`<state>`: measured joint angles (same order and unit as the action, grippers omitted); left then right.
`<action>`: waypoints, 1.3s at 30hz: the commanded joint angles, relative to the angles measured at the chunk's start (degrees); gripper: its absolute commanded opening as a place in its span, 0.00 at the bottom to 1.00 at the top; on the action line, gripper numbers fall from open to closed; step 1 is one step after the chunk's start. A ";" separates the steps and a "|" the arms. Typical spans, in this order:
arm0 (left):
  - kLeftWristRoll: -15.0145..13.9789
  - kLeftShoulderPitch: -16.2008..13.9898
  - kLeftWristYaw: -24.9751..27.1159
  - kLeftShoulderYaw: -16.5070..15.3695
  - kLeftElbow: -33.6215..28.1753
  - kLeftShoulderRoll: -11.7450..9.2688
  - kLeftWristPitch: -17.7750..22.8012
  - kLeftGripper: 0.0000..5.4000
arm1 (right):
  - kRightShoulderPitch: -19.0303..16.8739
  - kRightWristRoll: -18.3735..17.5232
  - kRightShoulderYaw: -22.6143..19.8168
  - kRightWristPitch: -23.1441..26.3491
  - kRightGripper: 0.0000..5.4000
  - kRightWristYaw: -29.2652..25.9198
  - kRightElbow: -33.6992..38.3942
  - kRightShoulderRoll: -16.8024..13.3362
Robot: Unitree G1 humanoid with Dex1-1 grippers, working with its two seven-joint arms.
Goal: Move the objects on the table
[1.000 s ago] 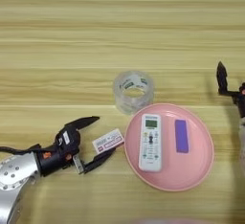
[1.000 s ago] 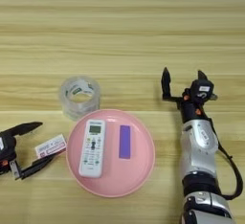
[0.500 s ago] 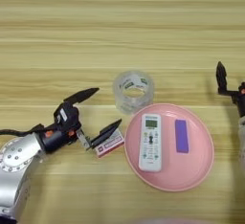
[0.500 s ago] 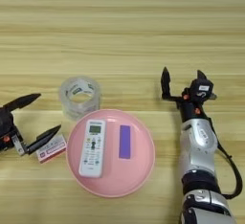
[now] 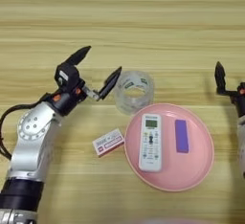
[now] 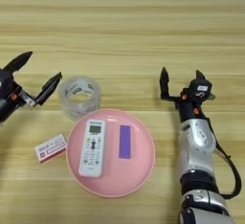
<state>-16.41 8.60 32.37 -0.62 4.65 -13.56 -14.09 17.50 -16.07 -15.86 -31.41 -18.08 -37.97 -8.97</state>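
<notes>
Left eye view shows the pink plate [image 5: 201, 163] low and right of centre on the wooden bench [image 5: 122, 22], and everything else is placed from it. On the plate lie the white remote control [image 5: 151, 142], lengthwise on its left half, and the purple block [image 5: 181, 135] flat on its right half, the two apart. The clear tape roll [image 5: 134, 91] stands on the bench just beyond the plate's upper-left rim, very close to it. The red-and-white packet [image 5: 108, 141] lies flat on the bench just left of the plate, slightly tilted. The left claw [image 5: 97, 70] is up and left of the plate, its two black fingers spread wide and empty, one finger tip close beside the tape roll's left wall. The right arm barely enters at the edge, right of the plate

Right eye view shows the same plate [image 6: 139, 170] with remote [image 6: 93, 141] and block [image 6: 125, 141] on it, the tape roll [image 6: 80, 96] at its upper left, and the packet [image 6: 50, 148] at its left. The right claw [image 6: 181, 81] is above and right of the plate, well clear of it, fingers apart and holding nothing. The left claw [image 6: 33, 74] shows open at the far left, next to the roll
</notes>
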 commanded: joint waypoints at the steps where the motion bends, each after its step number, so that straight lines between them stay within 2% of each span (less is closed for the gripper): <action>1: 4.93 3.51 -6.72 -1.76 5.81 1.72 -3.33 1.00 | -0.08 0.03 0.12 -0.42 1.00 -0.07 1.02 0.17; 7: 7.28 7.59 -13.69 -4.09 15.43 4.20 -7.00 1.00 | -0.46 0.28 0.36 -0.58 1.00 -0.02 1.44 0.10; 10: 9.60 8.72 -16.32 -4.31 19.44 4.41 -10.76 1.00 | -0.68 0.21 0.36 -0.43 1.00 -0.12 1.77 0.00; 13: 10.39 9.64 -18.19 -4.73 22.78 4.84 -13.79 1.00 | -0.83 0.16 0.32 -0.27 1.00 -0.32 1.99 -0.19; 18: 14.33 11.10 -21.93 -4.47 29.45 4.73 -19.93 1.00 | -1.25 0.32 0.58 0.19 1.00 -1.08 2.63 -0.88; 21: 15.74 11.80 -23.57 -4.31 32.36 5.01 -22.63 1.00 | -2.17 0.52 1.15 1.04 1.00 -1.81 5.04 -1.28; 26: 16.72 12.79 -25.43 -4.14 35.76 5.69 -25.05 1.00 | -5.88 -0.22 3.16 5.59 1.00 -3.69 16.14 -2.27; 30: 16.81 13.20 -26.18 -4.26 37.09 6.16 -25.91 1.00 | -11.32 -1.55 6.32 12.28 1.00 -6.05 30.99 -3.83; 33: 16.45 13.43 -26.73 -4.45 37.67 6.44 -26.32 1.00 | -15.22 -3.54 8.27 17.85 1.00 -8.76 41.22 -6.20; 39: 15.72 13.74 -27.24 -4.74 38.31 7.18 -26.55 1.00 | -21.44 -9.35 10.15 29.78 1.00 -12.99 55.44 -11.23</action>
<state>-0.39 21.32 5.64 -5.38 42.29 -7.06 -40.39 -1.25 -22.51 -6.66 -7.20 -29.29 11.71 -17.71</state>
